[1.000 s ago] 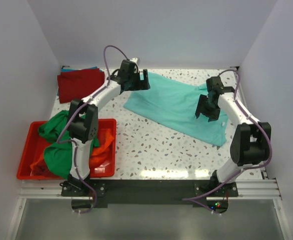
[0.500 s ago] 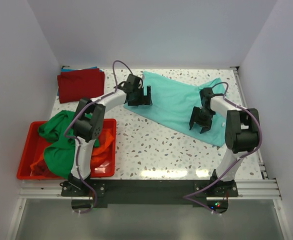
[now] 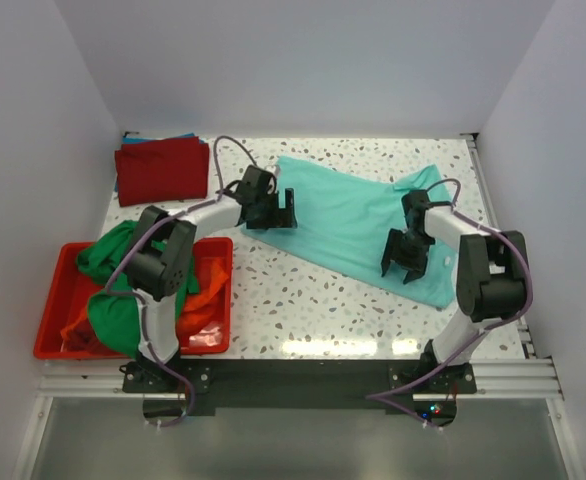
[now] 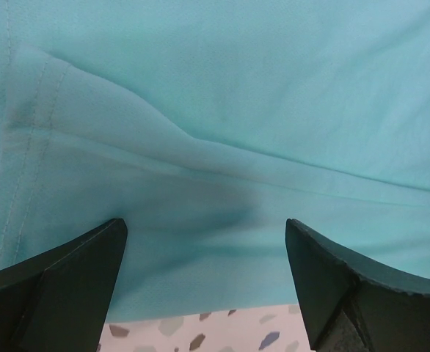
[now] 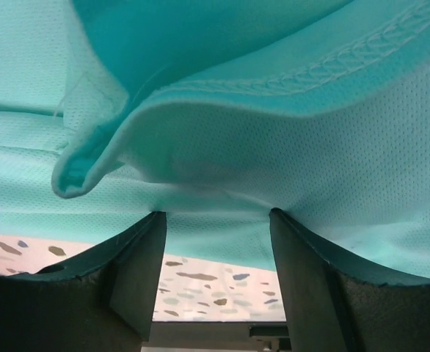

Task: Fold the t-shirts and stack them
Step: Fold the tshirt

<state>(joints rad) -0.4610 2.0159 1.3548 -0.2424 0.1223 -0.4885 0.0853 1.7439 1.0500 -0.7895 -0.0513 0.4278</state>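
The teal t-shirt (image 3: 348, 215) lies spread and wrinkled across the back right of the table. My left gripper (image 3: 273, 212) is open and sits low over its left edge. In the left wrist view the gripper (image 4: 204, 227) has teal cloth (image 4: 222, 110) between its wide-apart fingers. My right gripper (image 3: 405, 260) is open over the shirt's right part. In the right wrist view the gripper (image 5: 216, 216) has a fold of teal fabric (image 5: 222, 139) at its fingertips. A folded dark red shirt (image 3: 161, 168) lies at the back left on a blue one (image 3: 133, 137).
A red plastic bin (image 3: 58, 335) stands at the front left, holding a bright green shirt (image 3: 118, 300) and an orange one (image 3: 208, 295). White walls close in the back and both sides. The speckled table (image 3: 303, 300) shows in front of the teal shirt.
Both grippers have moved toward the near side over the teal shirt, the left along its left edge, the right down its right part. The cloth has shifted slightly.
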